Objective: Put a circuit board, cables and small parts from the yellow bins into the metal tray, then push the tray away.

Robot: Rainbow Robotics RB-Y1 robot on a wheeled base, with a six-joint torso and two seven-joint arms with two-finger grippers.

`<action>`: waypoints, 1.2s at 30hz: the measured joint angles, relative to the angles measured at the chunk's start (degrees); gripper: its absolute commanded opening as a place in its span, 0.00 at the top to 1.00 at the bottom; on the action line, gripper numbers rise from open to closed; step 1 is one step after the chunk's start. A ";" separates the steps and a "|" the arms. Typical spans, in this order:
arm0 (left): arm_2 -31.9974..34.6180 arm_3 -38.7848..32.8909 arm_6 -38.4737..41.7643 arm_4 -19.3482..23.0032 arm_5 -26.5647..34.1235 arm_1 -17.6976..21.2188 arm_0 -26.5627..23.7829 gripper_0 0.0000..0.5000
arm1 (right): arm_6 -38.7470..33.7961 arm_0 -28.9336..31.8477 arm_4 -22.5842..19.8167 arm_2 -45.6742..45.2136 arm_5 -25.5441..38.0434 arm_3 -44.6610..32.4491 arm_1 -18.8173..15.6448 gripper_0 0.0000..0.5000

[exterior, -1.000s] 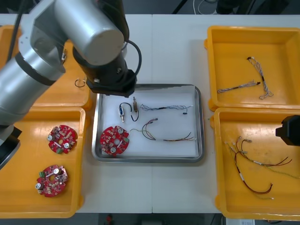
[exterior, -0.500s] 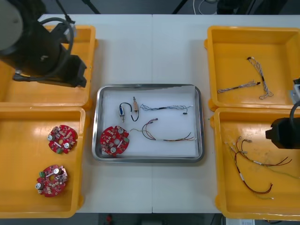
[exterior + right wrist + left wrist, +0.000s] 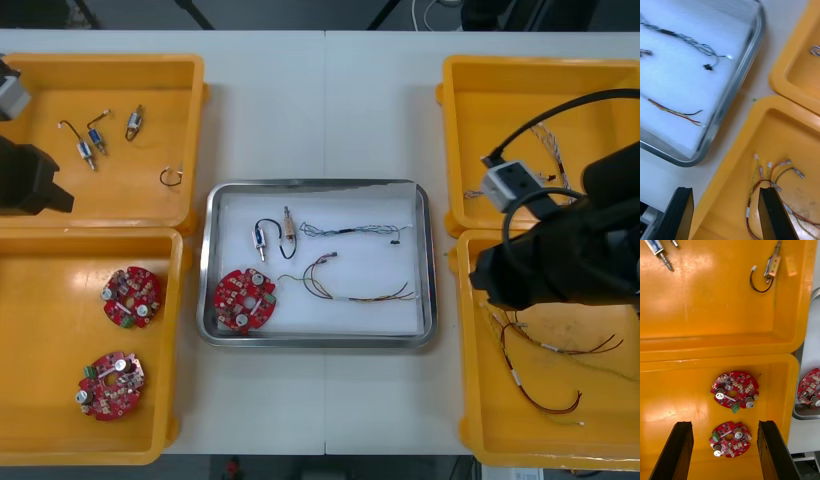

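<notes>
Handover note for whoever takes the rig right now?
Left gripper: open, empty, above the near part of the far left bin.
Right gripper: open, empty, above the near right bin rim, beside the metal tray.
Tray holds a red circuit board, black cable, small metal part, twisted blue and white cable, red and yellow cable.
Done: loading, apparently. Left: push the tray away.

- Desk (image 3: 325,110): light, matt top; spans front view side to side.
- Seam (image 3: 325,90): thin line, near-to-far, approx. desk centre.
- Floor (image 3: 300,12): dark strip beyond desk's far edge; narrow strip also at near edge.
- White cord (image 3: 437,14): looped on floor, beyond far edge.
- Dark strut (image 3: 385,12): slanted, beside cord; kind n/k.
</notes>
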 measured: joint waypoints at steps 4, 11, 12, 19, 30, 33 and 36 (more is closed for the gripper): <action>3.17 -0.02 -3.45 0.06 0.00 0.17 3.24 0.00 | 0.00 -5.23 0.74 9.26 0.00 1.02 -0.08 0.00; 6.50 -0.08 -5.94 0.06 0.01 0.29 7.62 0.00 | 0.00 -11.85 2.37 20.16 0.00 4.71 1.47 0.00; 6.99 -0.10 -5.94 0.06 0.01 0.30 8.26 0.00 | 0.00 -12.76 2.70 21.36 0.00 5.17 2.11 0.00; 9.33 -0.69 -5.94 -0.02 0.01 0.32 11.85 0.00 | 0.39 -17.61 7.20 30.20 0.00 6.24 5.79 0.00; 9.35 -0.89 -5.94 -0.16 0.01 0.32 12.88 0.00 | 14.04 -19.49 11.95 39.23 -4.50 10.99 9.77 0.00; 9.35 -0.91 -5.94 -0.16 0.01 0.32 12.88 0.00 | 15.26 -20.11 13.12 41.98 -7.34 12.98 10.79 0.00; 9.35 -0.92 -5.94 -0.16 0.01 0.32 12.88 0.00 | 16.75 -20.68 13.93 44.31 -10.23 14.98 11.57 0.00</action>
